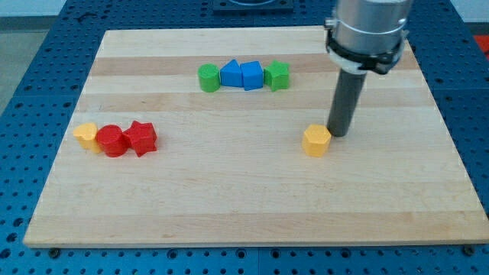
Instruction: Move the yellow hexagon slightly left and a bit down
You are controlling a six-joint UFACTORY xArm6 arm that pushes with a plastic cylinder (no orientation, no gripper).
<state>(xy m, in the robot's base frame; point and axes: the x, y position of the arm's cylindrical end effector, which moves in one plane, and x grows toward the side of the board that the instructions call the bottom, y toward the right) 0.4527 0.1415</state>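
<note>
My tip [337, 134], a bare rod with no jaws, sits touching the yellow hexagon [316, 140] mid-board at its upper right, a light, rigid block I judge will slide easily when pushed there

Yellow hexagon [316, 140]: small yellow-orange six-sided block, flat face up, lying upright on worktop [229, 206], right of worktop centre; sits alone, well apart from worktop's edges, nearer its right edge than left, roughly midway between top and bottom edges
</note>
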